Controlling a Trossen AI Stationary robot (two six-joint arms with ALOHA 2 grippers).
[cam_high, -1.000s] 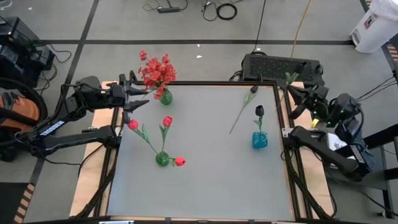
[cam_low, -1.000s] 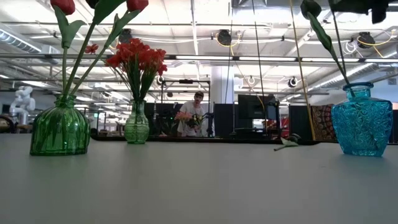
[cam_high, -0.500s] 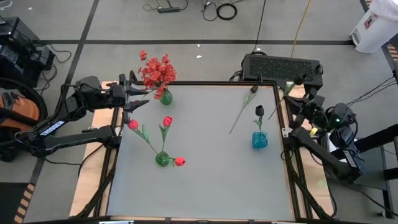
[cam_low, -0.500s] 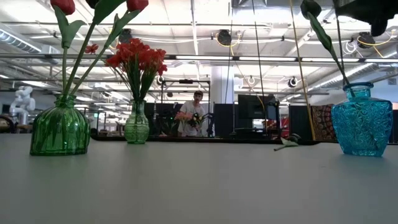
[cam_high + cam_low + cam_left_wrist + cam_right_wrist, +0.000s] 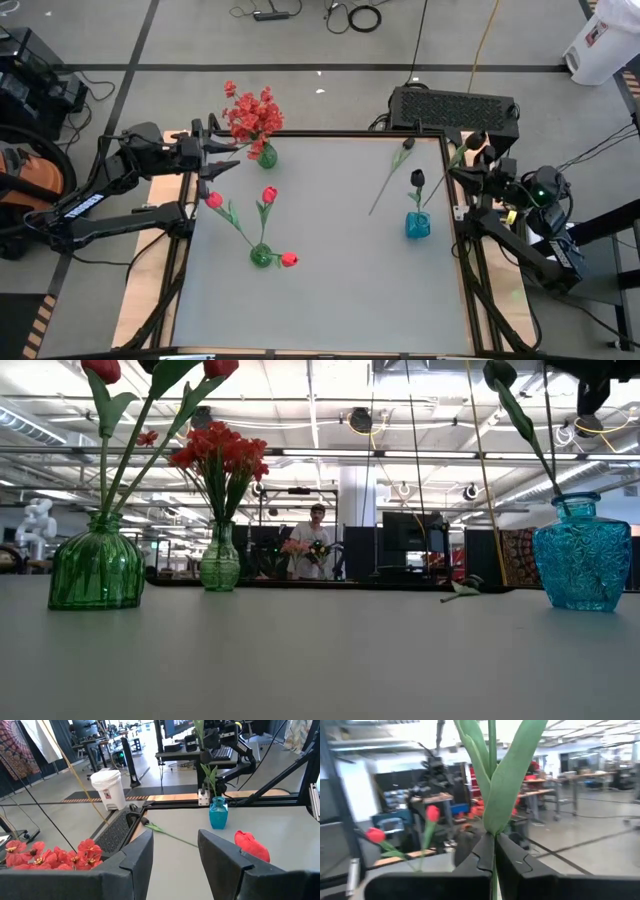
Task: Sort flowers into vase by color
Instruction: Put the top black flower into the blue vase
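Near the far left corner, a small green vase (image 5: 266, 155) holds red blossom sprays (image 5: 251, 112). A rounder green vase (image 5: 260, 256) near the table's middle holds red tulip buds (image 5: 269, 194). On the right side, a blue vase (image 5: 417, 226) holds a black bloom (image 5: 417, 178). Another black flower (image 5: 389, 176) lies flat on the table by the far edge. My right gripper (image 5: 462, 172) is at the right edge, just right of the blue vase, shut on a green-stemmed flower (image 5: 468, 147). My left gripper (image 5: 216, 166) waits open at the left edge, beside the sprays. My right gripper pinches the flower's green stem (image 5: 492, 843) between its two fingers, just under where the long leaves (image 5: 506, 780) branch off. The flower is lifted clear of the table. Its dark head (image 5: 476, 141) points toward the far edge.
A black box (image 5: 455, 106) stands just beyond the far right corner. The table has a raised frame (image 5: 455, 240) on each side. Open grey surface lies along the near half. A person (image 5: 314, 550) stands in the room behind.
My right gripper has moved from outside the right frame toward the table's left, nearer the blue vase, carrying the flower with it. The left arm and all three vases have kept still.
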